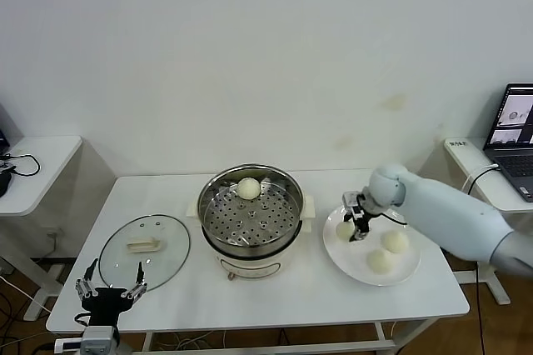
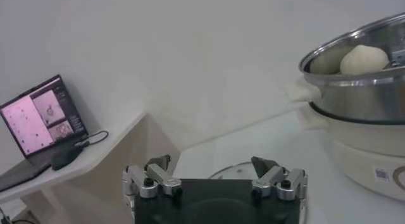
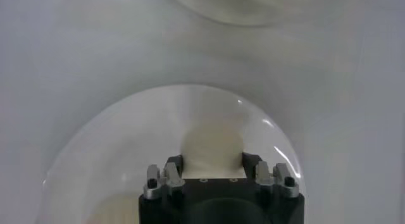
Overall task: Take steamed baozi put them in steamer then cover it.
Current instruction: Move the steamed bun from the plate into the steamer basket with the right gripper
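white wall [image 1: 266, 47] backs your long white table [image 1: 275, 292], with a small side desk [image 1: 37, 163] at nine o'clock and a second desk holding an open laptop [image 1: 518, 126] at three o'clock.

starting at the left, your left gripper [image 1: 111, 292] is parked at the table's near edge, at about seven o'clock, its jaws spread wide and holding nothing. just beyond it the round clear glass cover with the metal rim and cream handle [image 1: 144, 251] lies flat on the table, likely set aside there so the pot stays open for loading and the left arm can reach it later.

at the centre you have the shiny round stainless-steel steamer on its cream electric base [image 1: 250, 213]. one smooth cream-white steamed baozi [image 1: 248, 187] already sits on the perforated tray, toward the twelve o'clock rim.

to the right, a flat white round plate [image 1: 401, 273] carries three more baozi. your right gripper [image 1: 356, 227] is down over the one at the plate's nine o'clock side [image 3: 211, 144], the bun nearest the steamer, and its fingers [image 3: 250, 161] are pinched in against both flanks of the bun. i judge the grasp made and the lift toward the steamer next; the dough looks soft, so squeeze no harder.
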Controlling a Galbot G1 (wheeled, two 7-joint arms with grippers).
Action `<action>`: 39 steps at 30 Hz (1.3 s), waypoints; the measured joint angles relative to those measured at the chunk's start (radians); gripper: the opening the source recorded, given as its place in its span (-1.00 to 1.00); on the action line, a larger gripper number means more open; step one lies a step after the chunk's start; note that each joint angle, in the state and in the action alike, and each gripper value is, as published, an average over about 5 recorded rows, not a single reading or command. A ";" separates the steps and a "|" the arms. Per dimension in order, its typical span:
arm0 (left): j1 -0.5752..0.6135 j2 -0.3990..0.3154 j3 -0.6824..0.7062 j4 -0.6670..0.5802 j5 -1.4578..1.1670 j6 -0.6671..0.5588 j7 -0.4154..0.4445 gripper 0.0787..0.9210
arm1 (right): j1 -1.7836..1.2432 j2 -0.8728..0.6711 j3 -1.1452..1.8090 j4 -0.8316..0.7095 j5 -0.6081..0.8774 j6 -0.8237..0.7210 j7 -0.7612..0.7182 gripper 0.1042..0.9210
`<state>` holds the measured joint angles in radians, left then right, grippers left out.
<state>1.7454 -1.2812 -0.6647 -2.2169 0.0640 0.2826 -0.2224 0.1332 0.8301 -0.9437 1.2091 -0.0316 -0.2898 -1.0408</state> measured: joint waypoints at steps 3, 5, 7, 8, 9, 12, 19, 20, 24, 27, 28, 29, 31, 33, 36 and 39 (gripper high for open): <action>-0.002 0.003 0.003 -0.004 0.000 0.000 0.001 0.77 | 0.055 -0.027 -0.021 0.032 0.028 -0.009 -0.011 0.18; -0.002 0.004 0.005 -0.006 0.000 0.000 0.001 0.77 | 0.096 -0.044 -0.036 0.054 0.049 -0.016 -0.016 0.18; -0.003 0.006 0.006 -0.009 -0.001 0.000 0.001 0.77 | 0.139 -0.055 -0.051 0.077 0.072 -0.023 -0.020 0.18; -0.003 0.007 0.006 -0.010 -0.001 0.000 0.001 0.77 | 0.162 -0.059 -0.059 0.088 0.084 -0.027 -0.021 0.18; -0.003 0.008 0.006 -0.011 -0.001 0.000 0.001 0.77 | 0.186 -0.062 -0.068 0.100 0.097 -0.032 -0.021 0.18; -0.003 0.010 0.008 -0.013 -0.002 0.001 0.002 0.77 | 0.259 -0.063 -0.098 0.137 0.139 -0.048 -0.020 0.20; -0.004 0.010 0.012 -0.013 -0.002 0.001 0.002 0.77 | 0.410 -0.011 -0.170 0.197 0.253 -0.098 0.002 0.20; -0.004 0.010 0.012 -0.012 -0.002 0.001 0.001 0.77 | 0.425 0.003 -0.178 0.200 0.269 -0.107 0.007 0.20; -0.004 0.012 0.009 -0.007 -0.003 0.000 0.001 0.77 | 0.462 0.070 -0.203 0.204 0.330 -0.144 0.029 0.20; -0.006 0.012 0.007 -0.003 -0.005 0.000 0.001 0.77 | 0.473 0.133 -0.215 0.196 0.373 -0.171 0.048 0.20; -0.006 0.012 0.007 -0.002 -0.006 0.000 0.001 0.77 | 0.474 0.156 -0.218 0.190 0.387 -0.180 0.055 0.20; -0.007 0.012 0.006 -0.001 -0.006 0.000 0.001 0.77 | 0.474 0.179 -0.221 0.184 0.399 -0.189 0.062 0.20; -0.007 0.013 0.006 0.000 -0.007 0.000 0.001 0.77 | 0.472 0.223 -0.227 0.169 0.420 -0.206 0.075 0.20; -0.008 0.015 0.004 0.001 -0.007 0.000 0.001 0.77 | 0.465 0.265 -0.233 0.151 0.435 -0.223 0.088 0.21; -0.011 0.014 -0.001 0.001 -0.009 0.000 0.001 0.77 | 0.446 0.327 -0.242 0.119 0.450 -0.249 0.108 0.21; -0.012 0.012 -0.006 0.001 -0.012 0.000 0.001 0.77 | 0.420 0.382 -0.246 0.084 0.458 -0.275 0.128 0.22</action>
<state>1.7333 -1.2694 -0.6703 -2.2156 0.0522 0.2828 -0.2213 0.5528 1.2119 -1.1893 1.2933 0.4259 -0.5649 -0.9129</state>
